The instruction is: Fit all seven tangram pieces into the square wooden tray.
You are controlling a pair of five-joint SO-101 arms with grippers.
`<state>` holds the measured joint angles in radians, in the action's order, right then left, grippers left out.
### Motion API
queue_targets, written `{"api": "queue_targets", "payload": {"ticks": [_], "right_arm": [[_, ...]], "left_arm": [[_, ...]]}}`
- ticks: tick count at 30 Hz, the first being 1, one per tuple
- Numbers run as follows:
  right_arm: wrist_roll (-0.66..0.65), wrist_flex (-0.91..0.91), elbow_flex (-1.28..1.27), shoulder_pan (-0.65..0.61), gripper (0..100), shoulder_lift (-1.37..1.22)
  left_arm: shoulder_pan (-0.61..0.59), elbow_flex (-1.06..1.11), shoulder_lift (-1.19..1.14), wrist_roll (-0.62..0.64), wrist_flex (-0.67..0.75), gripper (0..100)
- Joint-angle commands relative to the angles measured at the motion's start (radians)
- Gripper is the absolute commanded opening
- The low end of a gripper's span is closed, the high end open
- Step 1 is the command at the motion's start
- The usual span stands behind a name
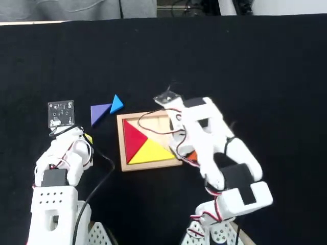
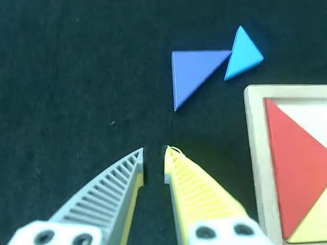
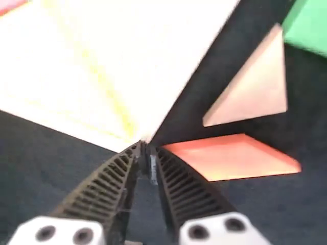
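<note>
Left arm: near-left on the counter (image 1: pixel 265 71). The left claw (image 2: pixel 154 159) hangs low over bare black cloth with a narrow gap between its tips and nothing in it.

The wooden tray (image 1: pixel 121 148) sits mid-counter, just right of the left claw. Inside it, the red triangle (image 1: pixel 134 139) lies along the left side. The yellow triangle (image 1: pixel 149 153) lies along the near side, and the two meet edge to edge. The far-right part of the tray floor is bare wood.

The dark blue triangle (image 1: pixel 98 113) and light blue triangle (image 1: pixel 117 104) lie on the cloth beyond the tray's far-left corner, touching at one point.

Right arm: bent over the tray's right side. The right claw (image 3: pixel 146 151) is pinched together, with its tips at the tray's near-right corner. Cannot tell whether they touch the wood.

Off the tray, to its right, in the right wrist view:
- orange piece (image 3: pixel 232 155), just beside the claw tips
- pale triangle (image 3: pixel 255 94), a little beyond it
- green piece (image 3: pixel 308 24), near the pale triangle
</note>
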<state>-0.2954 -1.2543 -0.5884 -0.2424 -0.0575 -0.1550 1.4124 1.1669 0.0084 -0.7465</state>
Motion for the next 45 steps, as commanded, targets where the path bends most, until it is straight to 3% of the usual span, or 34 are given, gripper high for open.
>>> {"api": "queue_targets", "payload": {"ticks": [1, 10, 14, 20, 26, 32, 45], "right_arm": [[-0.058, -0.005, -0.008, 0.081, 1.1, 0.005], [-0.299, -0.008, -0.081, 0.359, 1.1, 0.145], [-0.327, -0.046, -0.068, 0.434, 1.1, 0.234], [-0.222, -0.052, -0.088, 0.282, 1.7, 0.455], [-0.137, -0.021, -0.148, 0.129, 24.3, 0.47], [-0.212, 0.044, -0.157, 0.14, 20.5, 0.323], [-0.215, 0.209, -0.151, 0.144, 20.3, 0.128]], "left_arm": [[-0.007, -0.004, 0.011, -0.011, -0.002, 8], [-0.007, -0.004, 0.011, -0.011, -0.002, 8], [-0.007, -0.004, 0.011, -0.011, -0.002, 8], [-0.007, -0.004, 0.011, -0.011, -0.002, 8], [-0.008, -0.004, 0.011, -0.011, -0.002, 8], [-0.008, -0.004, 0.011, -0.011, -0.002, 8], [-0.008, -0.002, 0.011, -0.011, -0.002, 8]]}}
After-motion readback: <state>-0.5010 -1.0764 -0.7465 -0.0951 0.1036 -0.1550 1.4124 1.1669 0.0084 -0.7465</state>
